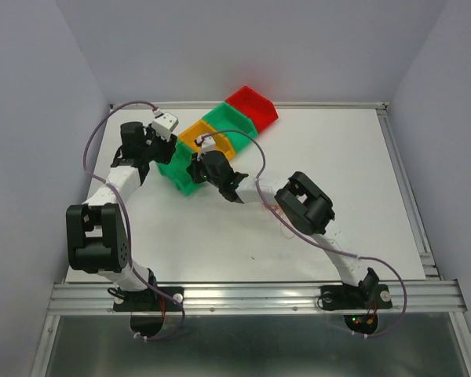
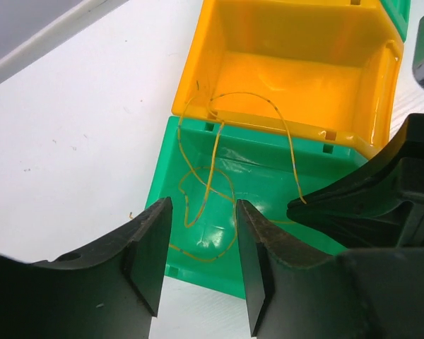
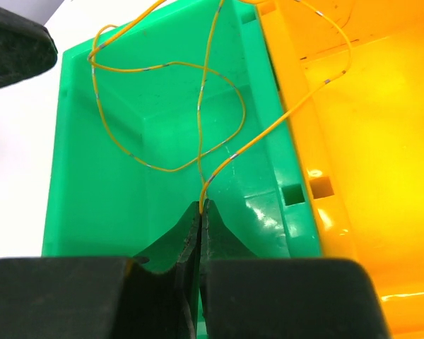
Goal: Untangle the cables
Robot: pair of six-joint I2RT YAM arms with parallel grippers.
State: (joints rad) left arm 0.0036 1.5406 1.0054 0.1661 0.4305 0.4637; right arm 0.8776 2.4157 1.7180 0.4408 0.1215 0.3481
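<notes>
Broadly, work over the far left part of the table (image 1: 337, 173), at the near end of the slanted row of bins. Stay with the green bin (image 2: 159, 185) and the orange bin (image 2: 198, 70) touching its far side. Find the thin yellowish cables (image 3: 171, 170) there, looped inside the green one and draped over the shared rim into the orange one.

Leave the right pincer (image 3: 201, 208) as it stands, pinched fully shut on the wire at its very tips, low inside the green bin. Bring in the left pincer (image 2: 203, 212), roughly half open and gripping nothing, poised above the left end of the same bin.

Probably best: lower it onto a single loop well apart from the right pincer's pinch, and close only with one strand between the fingers. Then draw the two apart slowly, sideways rather than upward. Watch for snagging on the slots along the rims, and for hair-fine wire slipping from the tips.
</notes>
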